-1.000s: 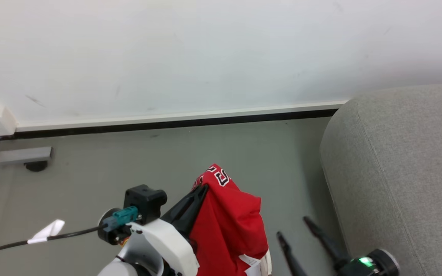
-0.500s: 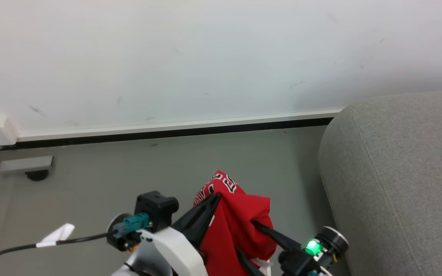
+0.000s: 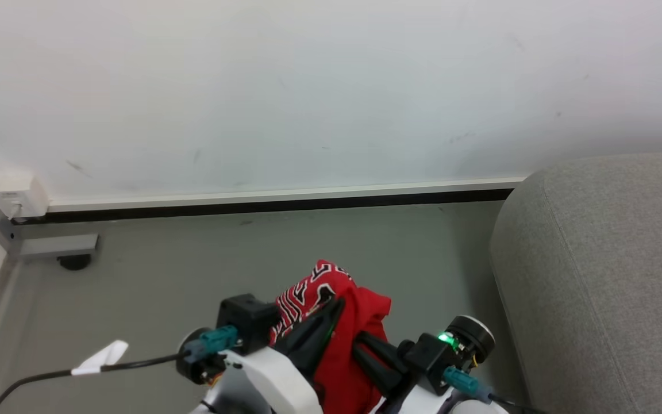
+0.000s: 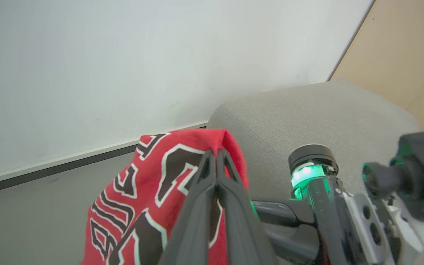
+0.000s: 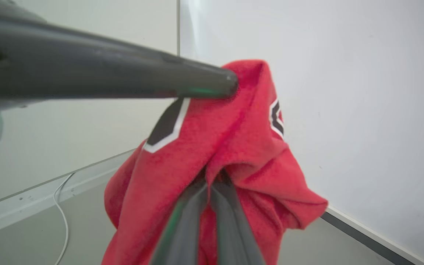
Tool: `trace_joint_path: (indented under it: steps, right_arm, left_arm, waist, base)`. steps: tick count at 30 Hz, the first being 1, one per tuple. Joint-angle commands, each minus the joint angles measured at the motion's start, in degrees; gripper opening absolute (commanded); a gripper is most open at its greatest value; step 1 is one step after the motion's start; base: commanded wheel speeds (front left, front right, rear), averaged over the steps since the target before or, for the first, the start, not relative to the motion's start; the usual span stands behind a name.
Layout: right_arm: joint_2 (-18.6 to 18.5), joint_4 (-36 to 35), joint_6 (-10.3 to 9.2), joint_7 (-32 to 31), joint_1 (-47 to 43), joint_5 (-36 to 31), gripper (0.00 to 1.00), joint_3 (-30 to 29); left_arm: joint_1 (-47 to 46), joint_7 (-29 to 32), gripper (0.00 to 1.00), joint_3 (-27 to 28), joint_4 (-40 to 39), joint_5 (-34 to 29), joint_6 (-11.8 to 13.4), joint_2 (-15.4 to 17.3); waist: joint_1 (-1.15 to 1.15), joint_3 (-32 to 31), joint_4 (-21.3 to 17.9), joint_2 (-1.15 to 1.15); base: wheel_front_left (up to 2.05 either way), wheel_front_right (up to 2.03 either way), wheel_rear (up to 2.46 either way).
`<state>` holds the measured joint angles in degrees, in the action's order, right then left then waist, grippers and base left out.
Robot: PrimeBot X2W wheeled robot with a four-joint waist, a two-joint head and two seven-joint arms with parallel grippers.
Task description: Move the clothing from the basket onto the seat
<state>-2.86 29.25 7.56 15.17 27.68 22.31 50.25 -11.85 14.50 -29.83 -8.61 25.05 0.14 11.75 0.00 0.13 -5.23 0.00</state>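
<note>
White wall (image 3: 308,86), pale skirting with dark strip (image 3: 279,195), grey floor (image 3: 193,253), thin white cable along the floor (image 5: 64,217)

Black, white-edged lettering ran across the crumpled red jersey (image 4: 153,176), but the folds broke it up and none could be read.

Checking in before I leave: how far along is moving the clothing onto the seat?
Done: the red jersey is lifted clear of the floor. In hand: left gripper and right gripper are shut on it, beside the seat. Left: laying it on the seat; no clothing lies on its visible part.
</note>
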Motion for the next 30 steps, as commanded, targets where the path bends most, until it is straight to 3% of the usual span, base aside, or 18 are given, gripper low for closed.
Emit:
trace_joint_path:
  steps: [1,2,3,4,12,22,30]
  right_arm:
    - [-0.08,-0.57,-0.14,-0.01,0.58,0.67,0.00,-0.41]
    - [-0.06,-1.10,-0.13,-0.02,0.54,0.68,0.00,-0.92]
    - [-0.07,-1.49,-0.14,-0.01,0.32,0.82,0.00,-1.64]
    - [-0.08,-1.86,-0.13,-0.02,0.02,0.87,0.00,-2.12]
    - [-0.05,-3.35,-0.13,0.00,-0.64,-0.16,0.00,-5.29]
    - [-0.05,-4.11,-0.13,-0.01,-0.62,-1.17,0.00,-8.14]
    - [-0.37,-6.63,-0.13,-0.01,1.50,-2.41,0.00,-11.76]
  left_arm:
    - [0.15,-0.63,0.00,0.43,0.16,-0.57,0.49,0.33]
    - [0.24,-1.10,0.28,0.70,0.25,-0.94,0.82,0.38]
    - [0.35,-1.59,0.90,0.85,0.51,-1.51,1.08,0.64]
    - [0.68,-2.09,1.00,1.11,0.84,-1.73,1.50,0.84]
    - [5.67,-8.15,1.00,3.55,3.24,-3.97,3.82,4.10]
    - [11.51,-16.98,1.00,4.14,7.89,-3.21,2.75,5.40]
    - [10.33,-18.19,1.00,4.26,7.82,-2.23,2.40,4.89]
  waist:
    - [0.00,-0.03,0.12,0.00]
    - [0.00,-0.06,0.22,0.00]
    - [0.00,-0.08,0.34,0.00]
    - [0.00,-0.11,0.45,0.00]
    - [0.00,-0.35,1.02,0.00]
    - [0.00,-0.33,1.79,0.00]
    - [0.00,0.96,-3.10,0.00]
  base:
    - [0.00,0.00,0.00]
    - [0.00,0.00,0.00]
    - [0.00,0.00,0.00]
    - [0.00,0.00,0.00]
    - [0.00,0.00,0.00]
    - [0.00,0.00,0.00]
    - [0.00,0.00,0.00]
